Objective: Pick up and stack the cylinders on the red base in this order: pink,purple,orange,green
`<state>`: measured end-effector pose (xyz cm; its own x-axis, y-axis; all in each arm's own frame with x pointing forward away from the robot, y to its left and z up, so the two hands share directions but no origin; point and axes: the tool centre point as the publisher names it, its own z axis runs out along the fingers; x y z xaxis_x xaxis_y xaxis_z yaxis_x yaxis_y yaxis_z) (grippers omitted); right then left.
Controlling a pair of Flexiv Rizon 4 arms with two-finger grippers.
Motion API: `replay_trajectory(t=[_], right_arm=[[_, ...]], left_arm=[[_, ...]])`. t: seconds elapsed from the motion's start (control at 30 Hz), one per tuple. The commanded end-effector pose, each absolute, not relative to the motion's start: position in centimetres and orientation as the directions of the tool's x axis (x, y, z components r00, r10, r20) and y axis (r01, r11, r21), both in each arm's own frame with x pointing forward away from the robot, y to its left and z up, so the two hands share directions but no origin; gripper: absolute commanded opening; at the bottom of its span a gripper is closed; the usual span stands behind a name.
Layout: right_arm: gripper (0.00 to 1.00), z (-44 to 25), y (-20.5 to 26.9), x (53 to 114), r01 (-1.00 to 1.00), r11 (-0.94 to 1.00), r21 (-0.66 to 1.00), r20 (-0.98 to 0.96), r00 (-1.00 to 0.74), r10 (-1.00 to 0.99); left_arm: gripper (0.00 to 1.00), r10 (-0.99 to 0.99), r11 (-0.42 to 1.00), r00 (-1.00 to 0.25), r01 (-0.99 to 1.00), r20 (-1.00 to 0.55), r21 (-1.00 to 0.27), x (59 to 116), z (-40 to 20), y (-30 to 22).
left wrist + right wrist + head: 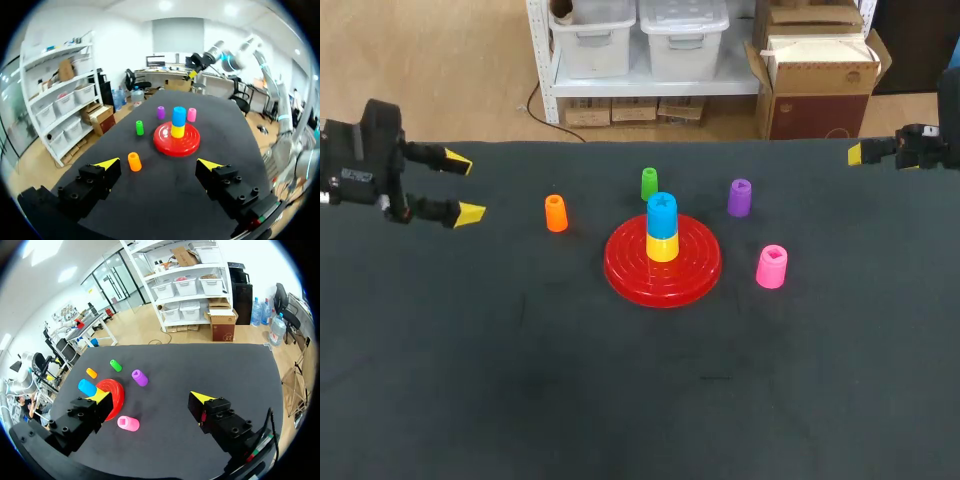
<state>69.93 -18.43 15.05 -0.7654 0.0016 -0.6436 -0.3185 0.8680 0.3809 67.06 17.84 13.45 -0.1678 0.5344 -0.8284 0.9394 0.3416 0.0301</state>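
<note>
None of your four is stacked yet. The pink cylinder sits lower right of the red base, which bears a yellow piece under a blue piece. Behind them stand the orange cylinder, purple cylinder and green cylinder. The left gripper, mid-left in the head view, and the right gripper, upper right there, both gape empty.

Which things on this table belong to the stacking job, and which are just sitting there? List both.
For the job: red base, pink cylinder, purple cylinder, orange cylinder, green cylinder.

Not named in the job: blue cylinder on top of yellow cylinder, both standing on the base.
</note>
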Motion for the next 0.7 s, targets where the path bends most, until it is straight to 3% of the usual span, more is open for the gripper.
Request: replay_trajectory(t=[0.03,0.7], right_arm=[[1.0,15.0,-18.5,70.0,-0.321,0.867,0.382,-0.643,-0.766,0.001],[1.0,15.0,-18.5,70.0,-0.321,0.867,0.382,-0.643,-0.766,0.001]], left_arm=[[1.0,0.61,0.351,-0.194,0.936,-0.768,0.042,68.1,12.0,18.0],[1.0,0.573,0.388,-0.188,0.92,-0.798,0.063,68.6,12.0,18.7]])
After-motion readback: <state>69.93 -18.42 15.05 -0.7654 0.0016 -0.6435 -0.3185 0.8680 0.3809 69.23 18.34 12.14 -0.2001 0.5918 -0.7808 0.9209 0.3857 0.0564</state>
